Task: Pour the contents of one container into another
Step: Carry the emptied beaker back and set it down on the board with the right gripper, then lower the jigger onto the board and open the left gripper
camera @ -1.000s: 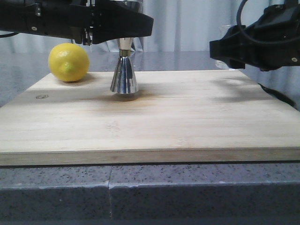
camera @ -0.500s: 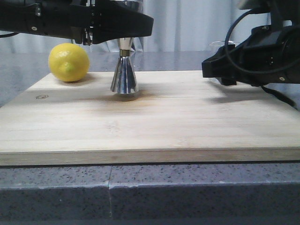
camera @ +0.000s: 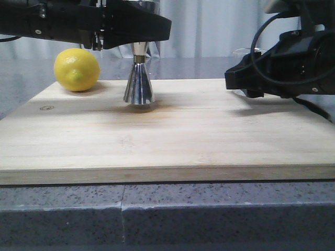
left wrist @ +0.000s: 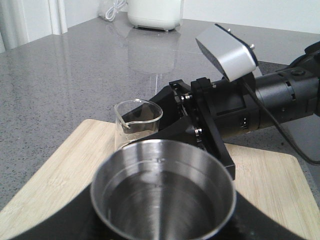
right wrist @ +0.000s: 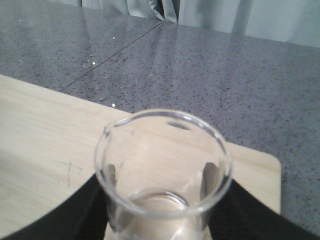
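Beaker (right wrist: 162, 172), clear glass, sits upright between the right gripper's (right wrist: 162, 200) black fingers (right wrist: 250, 215), which press against its sides near the bottom, gripped. Pouring lip visible on its rim in left wrist view (left wrist: 137, 125). In front view only a bit of its rim (camera: 246, 51) shows above the right gripper (camera: 235, 78), near the right back part of the wooden board (camera: 167, 136); whether it touches the board, cannot tell.

Left gripper (left wrist: 162, 220) has its black fingers on both sides of the steel jigger (left wrist: 162, 195), closed around its upper cup. Cup mouth faces up, inside looks shiny, contents unclear. Front view: jigger (camera: 138, 83) stands upright on the board, back centre-left, base on the wood, gold band at the waist just under the left gripper (camera: 137, 31).

Beaker and jigger well apart, jigger to the left, beaker to the right.

Lemon (camera: 77, 69) rests on the back left corner of the board, left of the jigger, not touching it. Board lies on grey speckled counter (camera: 167, 214). White appliance (left wrist: 155, 12) stands on the counter far behind.
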